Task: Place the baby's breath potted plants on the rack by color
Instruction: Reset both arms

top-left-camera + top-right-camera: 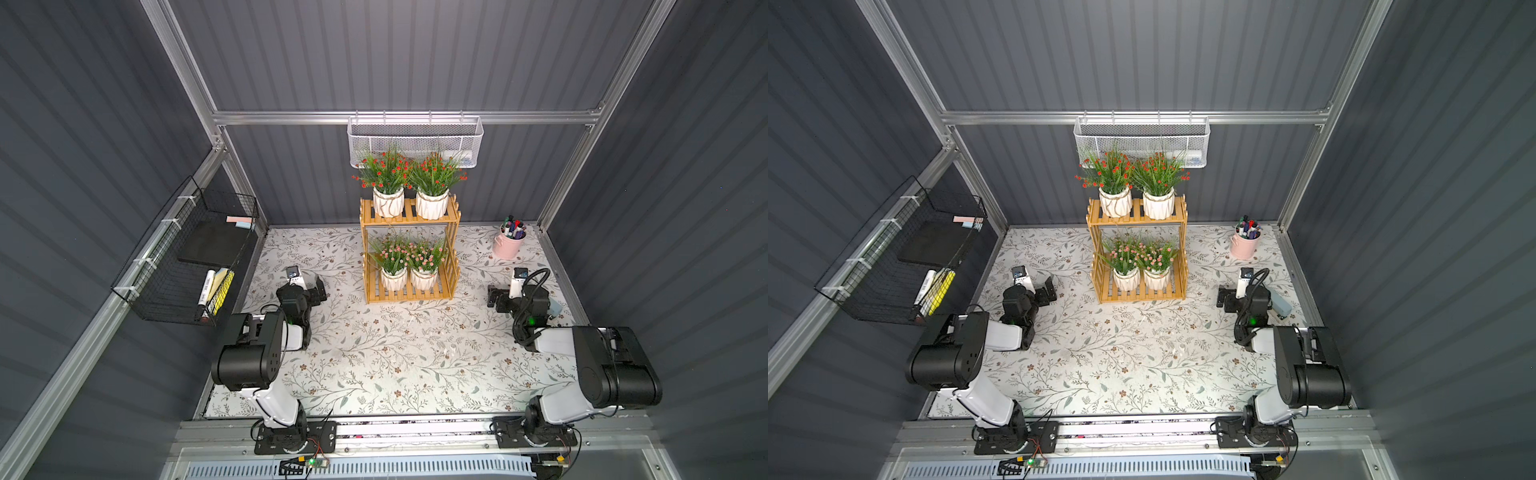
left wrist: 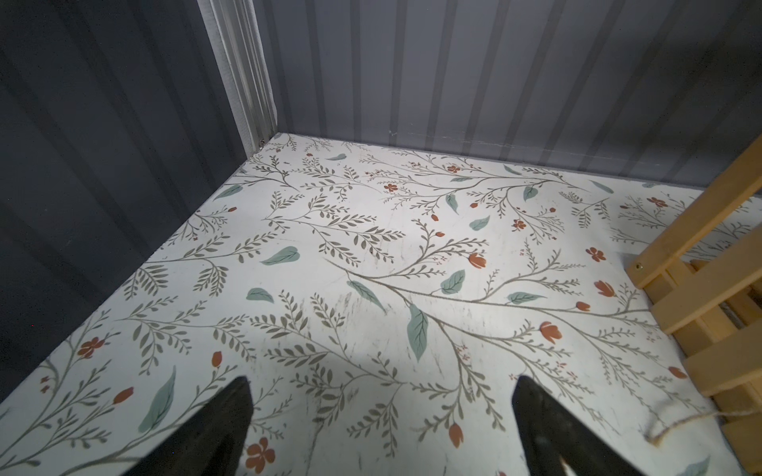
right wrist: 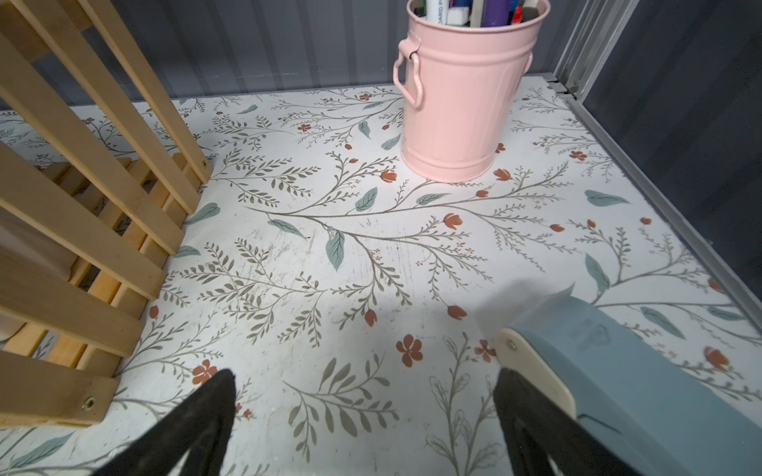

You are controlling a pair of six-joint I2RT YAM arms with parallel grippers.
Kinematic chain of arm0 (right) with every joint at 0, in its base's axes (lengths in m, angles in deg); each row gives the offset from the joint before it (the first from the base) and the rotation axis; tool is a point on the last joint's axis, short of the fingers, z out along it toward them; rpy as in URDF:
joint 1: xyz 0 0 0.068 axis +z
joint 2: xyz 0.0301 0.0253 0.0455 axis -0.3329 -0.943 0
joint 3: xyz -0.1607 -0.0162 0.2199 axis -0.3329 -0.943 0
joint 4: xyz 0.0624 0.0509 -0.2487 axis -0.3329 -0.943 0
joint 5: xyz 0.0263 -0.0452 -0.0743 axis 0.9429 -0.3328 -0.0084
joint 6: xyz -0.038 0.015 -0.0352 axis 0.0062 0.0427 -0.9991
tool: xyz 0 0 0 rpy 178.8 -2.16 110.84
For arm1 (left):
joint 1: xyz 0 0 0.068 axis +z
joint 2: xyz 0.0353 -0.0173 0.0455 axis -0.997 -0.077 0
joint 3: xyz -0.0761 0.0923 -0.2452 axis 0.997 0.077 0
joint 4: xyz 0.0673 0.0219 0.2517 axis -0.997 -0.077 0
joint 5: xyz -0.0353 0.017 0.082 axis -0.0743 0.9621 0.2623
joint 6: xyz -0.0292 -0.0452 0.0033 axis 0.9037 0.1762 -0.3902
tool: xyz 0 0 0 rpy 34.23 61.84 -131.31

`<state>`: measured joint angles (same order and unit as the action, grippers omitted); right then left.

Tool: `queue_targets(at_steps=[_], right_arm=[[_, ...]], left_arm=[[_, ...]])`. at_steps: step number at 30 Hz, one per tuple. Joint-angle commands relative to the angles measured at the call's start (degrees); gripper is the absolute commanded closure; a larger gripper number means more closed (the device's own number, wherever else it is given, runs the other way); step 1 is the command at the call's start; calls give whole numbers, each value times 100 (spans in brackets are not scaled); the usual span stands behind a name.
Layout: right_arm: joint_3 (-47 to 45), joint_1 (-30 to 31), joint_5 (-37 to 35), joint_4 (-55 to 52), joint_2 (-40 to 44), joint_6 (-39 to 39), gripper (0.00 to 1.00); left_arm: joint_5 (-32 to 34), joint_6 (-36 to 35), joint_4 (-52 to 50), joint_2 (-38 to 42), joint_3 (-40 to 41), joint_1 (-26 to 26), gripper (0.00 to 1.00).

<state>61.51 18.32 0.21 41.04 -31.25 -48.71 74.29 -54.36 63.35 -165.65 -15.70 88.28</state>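
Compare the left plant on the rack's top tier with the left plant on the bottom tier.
The top-tier left plant has red blossoms; the bottom-tier left plant has pink ones. The top-tier left plant stands on the rack's higher, rearward step; the bottom-tier left plant sits on the lower, forward step. Both stand upright in white ribbed pots with green spiky leaves.

Yellow slat rack upright; top tier: red plant, second red plant; lower tier: pink plant, second pink plant. All upright, white pots.
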Motion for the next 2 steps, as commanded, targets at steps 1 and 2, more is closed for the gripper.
queue_targets(at_steps=[1, 2], right_arm=[[126, 15, 38, -32, 8, -84, 1], [117, 9, 33, -53, 28, -84, 1]], left_arm=[[38, 66, -74, -13, -17, -19, 1], [38, 66, -70, -13, -18, -15, 1]])
